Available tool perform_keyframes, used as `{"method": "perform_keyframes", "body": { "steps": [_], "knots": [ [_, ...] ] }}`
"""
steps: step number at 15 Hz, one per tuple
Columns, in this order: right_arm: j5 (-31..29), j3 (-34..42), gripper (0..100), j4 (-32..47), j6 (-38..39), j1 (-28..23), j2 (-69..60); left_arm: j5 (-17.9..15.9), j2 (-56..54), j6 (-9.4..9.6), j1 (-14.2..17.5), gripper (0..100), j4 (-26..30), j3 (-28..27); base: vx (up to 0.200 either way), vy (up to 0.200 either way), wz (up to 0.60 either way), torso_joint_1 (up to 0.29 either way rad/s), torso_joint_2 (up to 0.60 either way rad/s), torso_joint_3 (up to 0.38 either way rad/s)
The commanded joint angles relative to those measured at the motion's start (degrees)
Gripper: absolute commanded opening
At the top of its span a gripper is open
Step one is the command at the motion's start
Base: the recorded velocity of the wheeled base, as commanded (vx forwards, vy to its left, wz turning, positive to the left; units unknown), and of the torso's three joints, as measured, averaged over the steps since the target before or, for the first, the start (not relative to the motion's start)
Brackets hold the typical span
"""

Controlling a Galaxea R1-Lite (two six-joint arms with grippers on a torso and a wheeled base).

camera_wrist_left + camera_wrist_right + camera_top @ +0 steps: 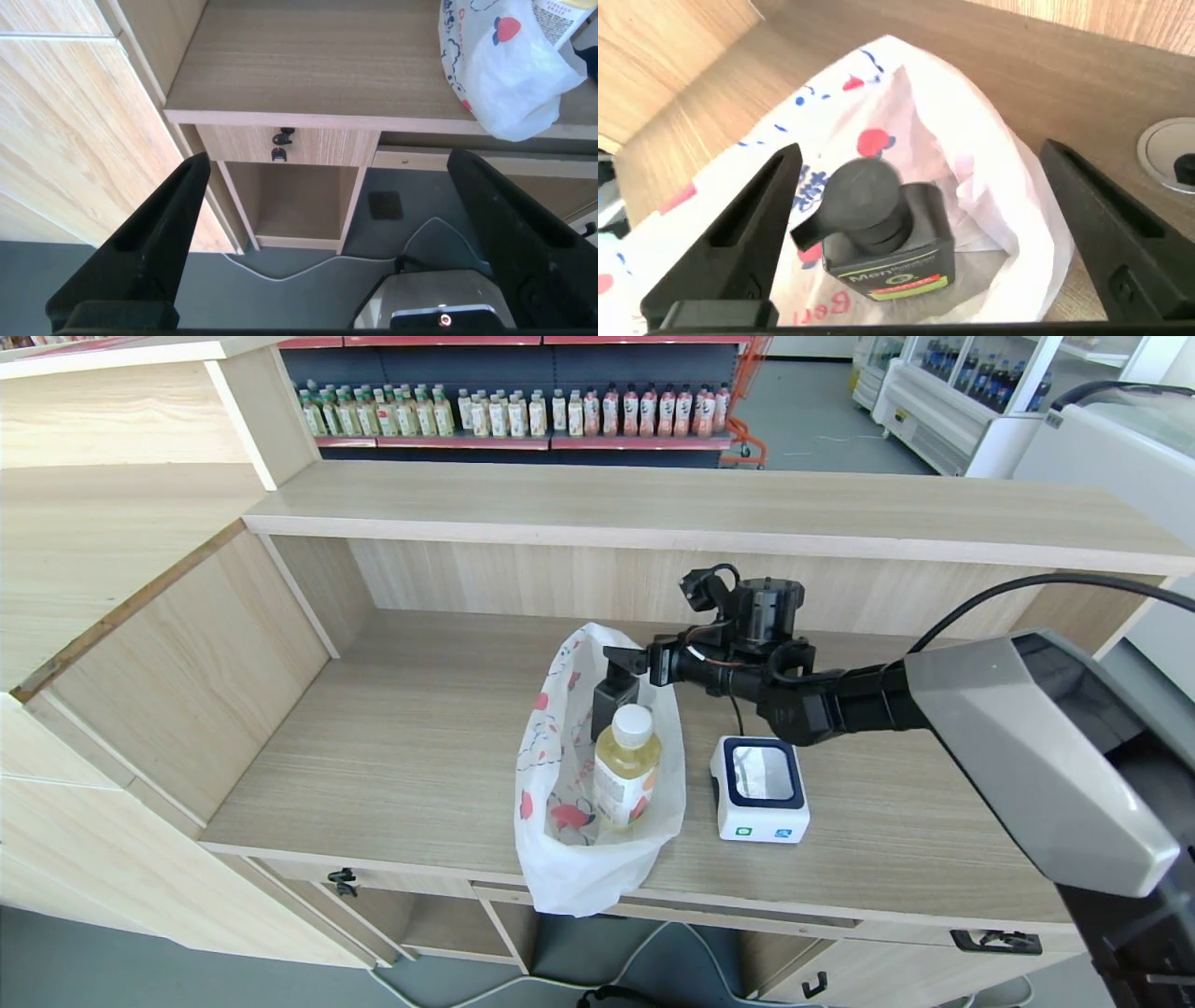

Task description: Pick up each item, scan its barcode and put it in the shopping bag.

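A white shopping bag (pixel 560 803) with red prints stands open on the wooden counter (pixel 392 756). Inside it a yellow drink bottle (pixel 626 767) with a white cap stands upright, and a black pump bottle (pixel 611 698) stands just behind it. My right gripper (pixel 635 663) hovers over the bag's mouth. In the right wrist view the right gripper (pixel 923 154) is open, and the black pump bottle (pixel 882 238) sits between the fingers (pixel 738 243) without touching them. My left gripper (pixel 329 161) is open and holds nothing, high in front of the counter, with the bag (pixel 505 75) off to one side.
A white barcode scanner (pixel 761 789) with a dark window lies beside the bag. The counter's back wall (pixel 560 579) and left side panel (pixel 205 681) enclose the work area. A cable grommet (pixel 1169 149) sits in the counter. Below the front edge is a drawer lock (pixel 279 145).
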Motion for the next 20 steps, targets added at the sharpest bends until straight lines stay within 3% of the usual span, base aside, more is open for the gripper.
{"method": "perform_keyframes", "body": {
  "steps": [1,4,7,9,11,13,15,16,20],
  "knots": [
    [0.05,3.79,100,0.02,0.7,0.49,-5.15,-0.01,-0.02,0.06,0.0,100,0.0,0.0,0.0,0.0,0.0,0.0,0.0,0.0],
    [1.1,8.19,100,-0.42,1.05,0.67,-8.93,-0.01,-0.02,-0.12,0.0,100,0.0,0.0,0.0,0.0,0.0,0.0,0.0,0.0],
    [0.93,14.25,100,0.1,1.75,-2.32,-18.43,-0.01,-0.02,-0.12,0.0,100,0.0,0.0,0.0,0.0,0.0,0.0,0.0,0.0],
    [0.75,20.49,100,0.81,1.67,-5.04,-26.16,-0.01,-0.02,-0.12,0.0,100,0.0,0.0,0.0,0.0,0.0,0.0,0.0,0.0],
    [-0.04,29.89,100,7.22,-0.09,-7.77,-39.69,-0.01,-0.02,-0.12,0.0,100,0.0,0.0,0.0,0.0,0.0,0.0,0.0,0.0],
    [-7.6,39.47,100,16.1,-5.45,-10.49,-53.93,-0.01,-0.02,-0.12,0.0,100,0.0,0.0,0.0,0.0,0.0,0.0,0.0,0.0],
    [-13.48,46.51,100,18.74,-6.24,-12.34,-63.07,-0.01,-0.02,-0.12,0.09,100,0.0,0.0,0.0,0.0,0.0,0.0,0.0,0.0],
    [-16.39,53.19,100,22.6,-7.21,-15.85,-72.04,-0.01,-0.02,-0.12,0.0,100,0.0,0.0,0.0,0.0,0.0,0.0,0.0,0.0],
    [-23.68,66.54,100,32.71,-6.86,-19.46,-91.46,-0.01,-0.02,-0.12,0.0,100,0.0,0.0,0.0,0.0,0.0,0.0,0.0,0.0]
  ]
}}
